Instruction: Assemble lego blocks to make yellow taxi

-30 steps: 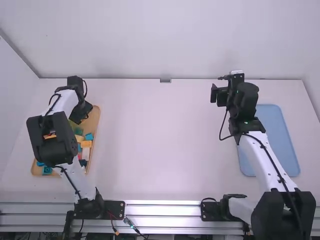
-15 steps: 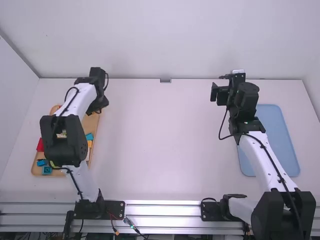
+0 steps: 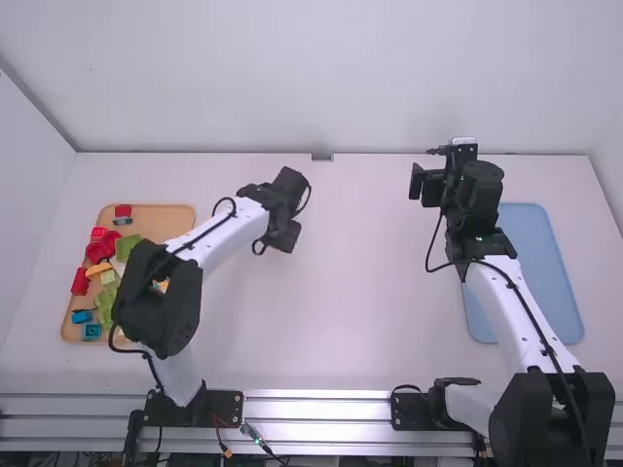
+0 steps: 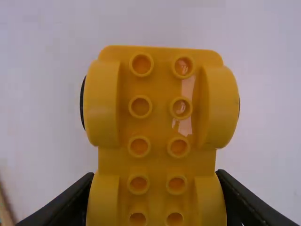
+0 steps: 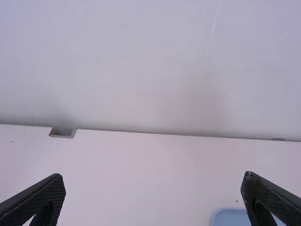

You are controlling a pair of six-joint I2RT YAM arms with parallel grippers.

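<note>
Left gripper (image 3: 283, 235) right of wooden tray (image 3: 162, 216), clamped on yellow wheeled base (image 4: 160, 128), studs facing wrist camera. Right gripper (image 3: 424, 185) much farther right of tray, spread wide. Red block (image 3: 79, 282), blue block (image 3: 91, 331) inside tray.

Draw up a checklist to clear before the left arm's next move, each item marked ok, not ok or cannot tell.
1. Grip: ok. The yellow plastic studded car base sits between the jaws of the left gripper.
2. Off the parts tray: ok. The left gripper is over the white table, right of the tan tray of blocks.
3. Right gripper free: ok. Its jaws stand apart with nothing between them.
4. Taxi body on the base: not ok. The visible round studs are bare.
5. All wheels fitted: cannot tell. Black edges show beside the front arches only.
6. Height above the table: cannot tell.
</note>
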